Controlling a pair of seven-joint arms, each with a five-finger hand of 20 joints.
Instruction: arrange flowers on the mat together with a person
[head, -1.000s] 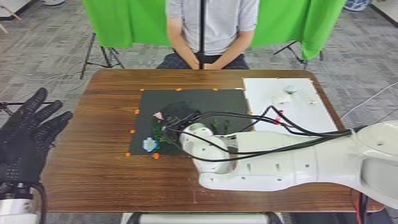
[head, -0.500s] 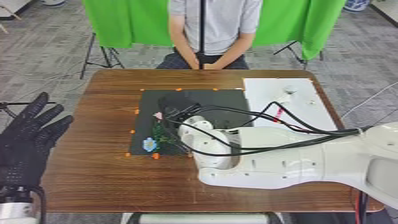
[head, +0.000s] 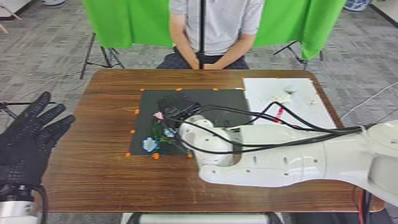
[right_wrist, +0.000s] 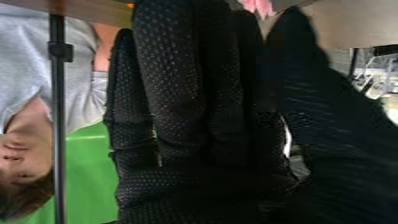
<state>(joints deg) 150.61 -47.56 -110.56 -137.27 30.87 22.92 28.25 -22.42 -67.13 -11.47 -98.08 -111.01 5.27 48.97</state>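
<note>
By the mat's left edge (head: 139, 131), the pink flower (head: 159, 115) lies left of the straight-fingered right hand (head: 179, 104).

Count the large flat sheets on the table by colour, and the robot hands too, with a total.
Black sheet: 1
White sheet: 1
Robot hands, left and right: 2
Total: 4
</note>
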